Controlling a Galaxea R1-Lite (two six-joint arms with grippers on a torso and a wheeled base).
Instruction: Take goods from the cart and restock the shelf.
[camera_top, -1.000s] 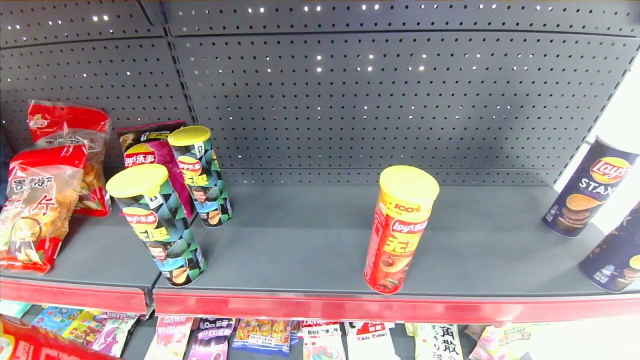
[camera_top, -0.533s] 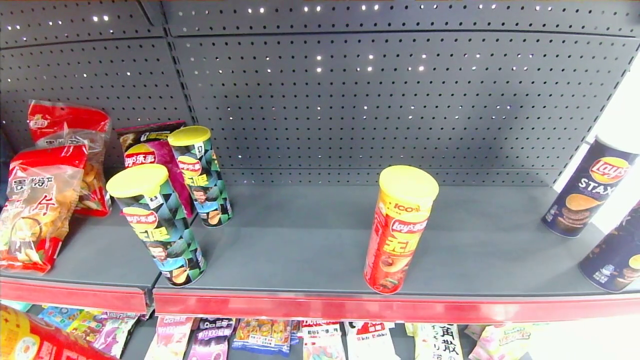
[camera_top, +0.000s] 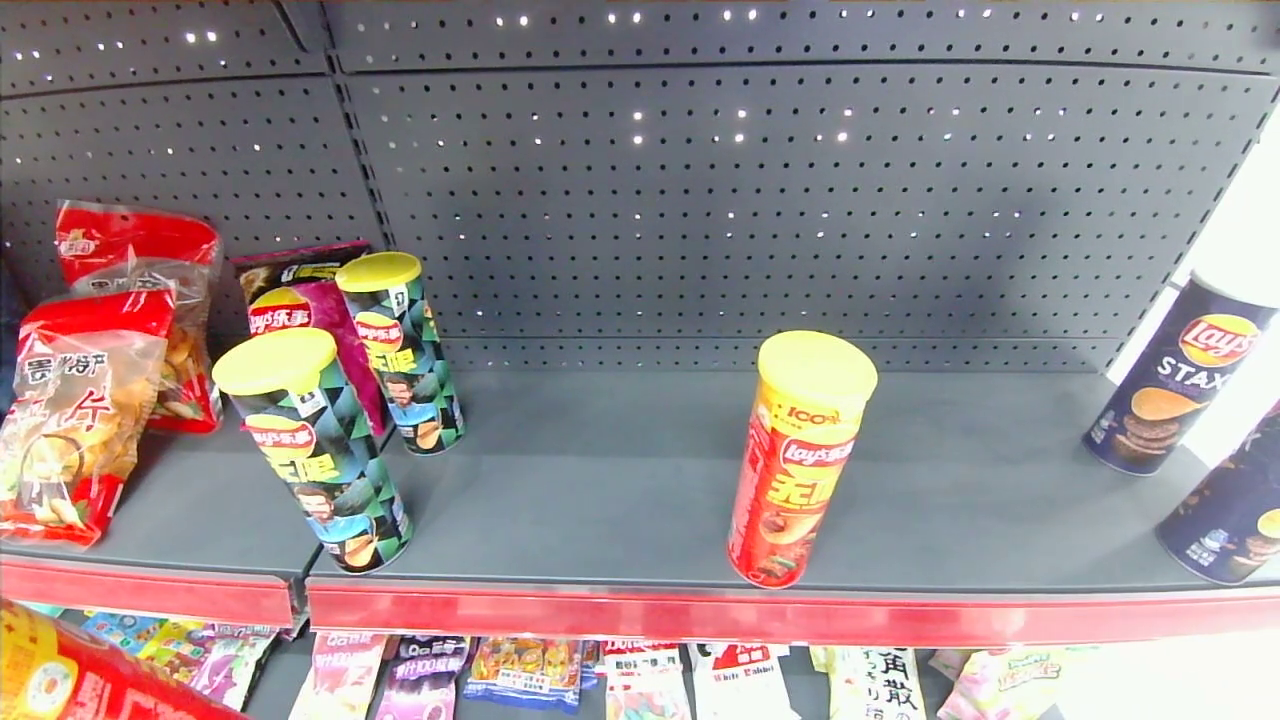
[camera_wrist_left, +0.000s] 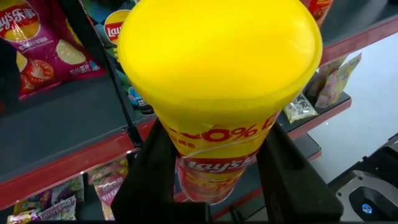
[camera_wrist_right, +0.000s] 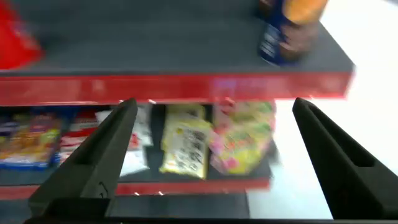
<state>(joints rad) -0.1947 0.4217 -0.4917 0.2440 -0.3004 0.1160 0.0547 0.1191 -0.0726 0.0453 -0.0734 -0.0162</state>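
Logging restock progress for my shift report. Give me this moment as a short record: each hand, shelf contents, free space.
left hand: shut on held red canister, yellow-lidded, below the shelf at its front left
right hand: open, empty, facing the red front edge
shelf middle: shelved red canister, upright
shelf left: two teal canisters, purple bag beside them, red bags at the far left
shelf right: dark blue canisters
free space: bare shelf on either side of the shelved red canister
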